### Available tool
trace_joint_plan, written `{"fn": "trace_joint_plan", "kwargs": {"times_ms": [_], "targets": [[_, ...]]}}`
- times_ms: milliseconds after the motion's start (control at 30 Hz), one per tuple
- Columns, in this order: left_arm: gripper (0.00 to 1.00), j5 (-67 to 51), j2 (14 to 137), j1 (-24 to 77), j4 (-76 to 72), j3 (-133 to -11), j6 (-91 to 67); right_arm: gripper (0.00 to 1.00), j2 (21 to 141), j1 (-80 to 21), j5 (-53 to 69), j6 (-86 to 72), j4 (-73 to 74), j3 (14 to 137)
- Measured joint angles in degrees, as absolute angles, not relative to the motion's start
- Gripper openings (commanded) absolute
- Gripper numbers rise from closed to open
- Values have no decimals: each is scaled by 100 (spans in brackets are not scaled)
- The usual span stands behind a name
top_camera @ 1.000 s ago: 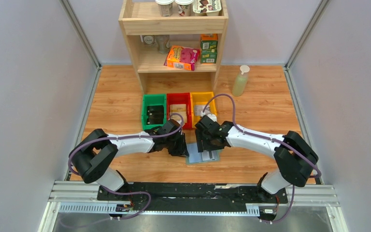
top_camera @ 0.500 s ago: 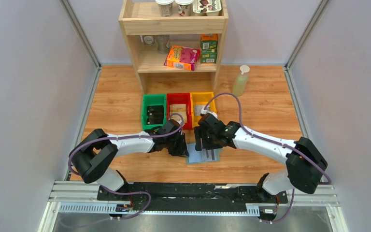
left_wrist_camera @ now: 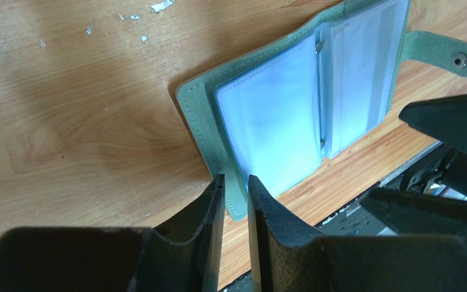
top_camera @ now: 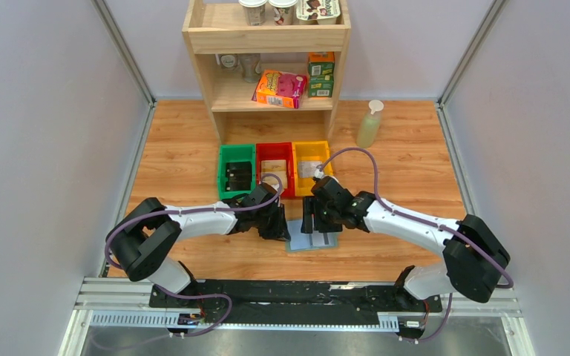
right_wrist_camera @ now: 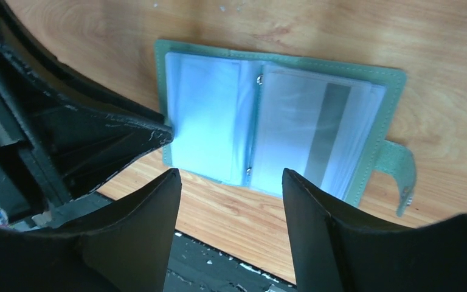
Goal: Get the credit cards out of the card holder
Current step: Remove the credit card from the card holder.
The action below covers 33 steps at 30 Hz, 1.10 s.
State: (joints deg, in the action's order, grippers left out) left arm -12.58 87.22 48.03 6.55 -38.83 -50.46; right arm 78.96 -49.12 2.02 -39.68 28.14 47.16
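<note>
The card holder (top_camera: 320, 242) lies open on the wooden table, green rim around pale blue clear sleeves (left_wrist_camera: 280, 121). My left gripper (top_camera: 282, 230) is shut on the holder's left edge; the green rim sits between its tips (left_wrist_camera: 236, 177). My right gripper (top_camera: 314, 225) hovers just above the holder, jaws wide open and empty (right_wrist_camera: 231, 173). In the right wrist view a credit card with a grey stripe (right_wrist_camera: 325, 131) shows inside the holder's (right_wrist_camera: 207, 121) right-hand sleeves. The closure tab (right_wrist_camera: 403, 173) sticks out on the right.
Green (top_camera: 236, 157), red (top_camera: 275, 152) and yellow (top_camera: 312, 150) bins stand in a row just behind the holder; dark flat things lie in the green one. A wooden shelf (top_camera: 267, 37) with boxes stands behind them, a pale bottle (top_camera: 369, 124) to its right.
My right gripper has shifted slightly nearer over the holder and its forearm has swung right. My left gripper has not moved.
</note>
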Motion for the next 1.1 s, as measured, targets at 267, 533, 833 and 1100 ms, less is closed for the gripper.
{"fn": "trace_joint_plan", "kwargs": {"times_ms": [267,533,833,1100], "targets": [[28,-1258,8722,4805,655,-3883,-5046,67,7992,-4803,-489,-3981,3011,4713],[28,-1258,8722,4805,655,-3883,-5046,69,8429,-4766,-628,-3968,3006,4716],[28,-1260,8724,4805,655,-3883,-5046,67,8525,-4764,-585,-3935,2956,4718],[28,-1260,8724,4805,652,-3883,-5046,65,8523,-4757,-405,-3879,2923,4718]]}}
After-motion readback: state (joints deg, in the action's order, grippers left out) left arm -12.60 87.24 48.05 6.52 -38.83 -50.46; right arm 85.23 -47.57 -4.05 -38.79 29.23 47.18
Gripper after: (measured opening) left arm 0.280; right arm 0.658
